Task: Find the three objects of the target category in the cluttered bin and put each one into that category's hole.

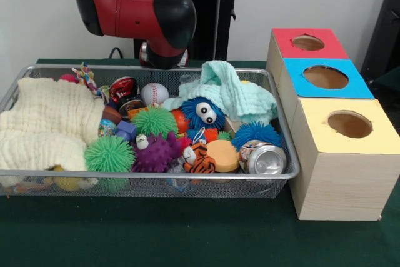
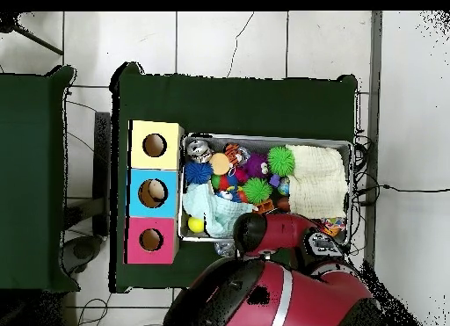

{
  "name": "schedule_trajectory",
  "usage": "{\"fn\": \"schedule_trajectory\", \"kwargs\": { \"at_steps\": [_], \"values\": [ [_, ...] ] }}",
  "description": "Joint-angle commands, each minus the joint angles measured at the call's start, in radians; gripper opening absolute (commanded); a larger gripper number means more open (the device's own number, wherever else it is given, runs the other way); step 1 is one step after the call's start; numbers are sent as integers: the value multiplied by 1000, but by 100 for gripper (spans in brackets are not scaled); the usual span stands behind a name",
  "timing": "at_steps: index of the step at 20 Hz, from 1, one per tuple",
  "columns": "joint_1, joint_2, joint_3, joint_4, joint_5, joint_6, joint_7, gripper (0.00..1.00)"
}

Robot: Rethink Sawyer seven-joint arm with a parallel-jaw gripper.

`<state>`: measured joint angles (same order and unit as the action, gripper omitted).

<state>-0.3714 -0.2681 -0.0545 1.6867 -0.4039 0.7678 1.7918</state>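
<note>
gripper not visible in either view, hidden under the arm (image 1: 134, 10), so i cannot tell whether it is released or clenched. the red arm reaches in level from the left of the front view and bends down at a black elbow joint (image 1: 174, 14). its lower end stops just behind the far rim of the wire bin (image 1: 150, 176). from overhead the arm covers the bin's edge nearest the robot.

taking that lower end as the gripper's place, the front view runs as follows. a cream cloth (image 1: 47, 123) fills the bin's left end, well to the left of it. a green spiky ball (image 1: 109, 153) and a purple spiky ball (image 1: 156, 152) lie in front of it against the near rim. a baseball (image 1: 154, 94) sits just in front, almost below it. to the right, a blue furry toy with big eyes (image 1: 203, 114) rests against a mint cloth (image 1: 228, 89). a tiger toy (image 1: 199, 159) and an orange disc (image 1: 223, 154) are nearer the front. a blue spiky ball (image 1: 256, 132) and a crushed can (image 1: 264, 159) occupy the right end.

beside the bin, on the green table (image 1: 187, 236), stand three wooden boxes. well to the right are the red hole (image 1: 307, 42), the blue hole (image 1: 325, 77) and the yellow hole (image 1: 350, 124).
</note>
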Motion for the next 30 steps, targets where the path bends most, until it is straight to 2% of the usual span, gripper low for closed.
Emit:
{"fn": "schedule_trajectory", "kwargs": {
  "at_steps": [1, 3, 6, 9, 14, 20, 24, 30],
  "values": [
    [-81, 332, 80, -460, -79, -560, 108, 100],
    [-79, 325, 74, -441, -79, -566, 121, 100],
    [-95, 300, 88, -385, -114, -544, 69, 100],
    [-87, 287, 52, -300, -111, -634, 148, 100],
    [-55, 306, -18, -234, -88, -752, 250, 100],
    [-54, 333, -54, -165, -63, -803, 278, 100],
    [-32, 358, -97, -93, -67, -920, 279, 100],
    [27, 411, -177, 37, -20, -1111, 284, 100]
  ]
}}
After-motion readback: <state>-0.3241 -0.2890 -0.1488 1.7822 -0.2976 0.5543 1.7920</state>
